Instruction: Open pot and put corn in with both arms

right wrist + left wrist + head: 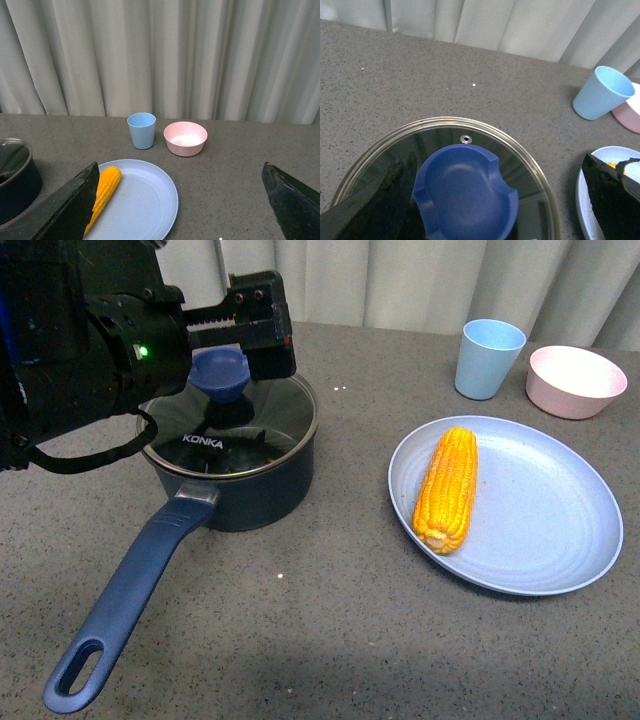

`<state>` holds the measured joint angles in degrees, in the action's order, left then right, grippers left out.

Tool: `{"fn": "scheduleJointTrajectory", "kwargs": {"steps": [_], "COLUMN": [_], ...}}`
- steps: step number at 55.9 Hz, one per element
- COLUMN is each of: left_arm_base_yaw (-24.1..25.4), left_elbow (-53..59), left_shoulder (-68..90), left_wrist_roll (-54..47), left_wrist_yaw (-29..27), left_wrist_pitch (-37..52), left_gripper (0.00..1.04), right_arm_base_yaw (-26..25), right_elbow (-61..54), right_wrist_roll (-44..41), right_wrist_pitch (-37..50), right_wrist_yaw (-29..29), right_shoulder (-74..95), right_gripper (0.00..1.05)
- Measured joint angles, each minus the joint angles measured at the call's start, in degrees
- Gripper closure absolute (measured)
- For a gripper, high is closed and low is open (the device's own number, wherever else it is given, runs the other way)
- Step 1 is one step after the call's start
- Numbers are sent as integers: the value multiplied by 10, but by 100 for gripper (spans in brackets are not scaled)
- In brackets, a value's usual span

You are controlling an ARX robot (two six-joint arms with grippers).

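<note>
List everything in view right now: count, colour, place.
pot: one, navy blue, on the table, left of the plate
lid: one, clear glass, on the pot
corn: one, yellow-orange, on the plate
plate: one, light blue, on the table
cup: one, light blue, behind the plate
bowl: one, pink, beside the cup
table: one, grey
curtain: one, pale, behind the table
left pincer: one, black, open, over the lid
right pincer: one, black, open, empty

Grey table: pot, plate, cup, bowl
</note>
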<state>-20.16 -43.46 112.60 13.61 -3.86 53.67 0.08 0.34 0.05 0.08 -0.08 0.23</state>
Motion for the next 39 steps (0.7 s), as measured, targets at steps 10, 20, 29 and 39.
{"fn": "scheduleJointTrajectory", "kwargs": {"steps": [10, 20, 29, 39], "left_arm_base_yaw": [18, 22, 5, 0], "left_elbow": [-28, -37, -37, -37], "left_shoulder": [38, 56, 61, 71], "left_wrist_roll": [-16, -34, -56, -66], "left_wrist_yaw": [-2, 5, 20, 16], "left_wrist_pitch": [0, 1, 19, 20], "left_gripper": [7, 7, 7, 7], "right_arm_base_yaw": [0, 0, 0, 0], "right_elbow": [0, 0, 0, 0], "right_wrist_roll": [0, 0, 0, 0], "right_wrist_pitch": [0, 0, 0, 0], "right_wrist_yaw": [0, 0, 0, 0], "right_shoulder": [0, 0, 0, 0], "right_gripper": [9, 9, 9, 9]}}
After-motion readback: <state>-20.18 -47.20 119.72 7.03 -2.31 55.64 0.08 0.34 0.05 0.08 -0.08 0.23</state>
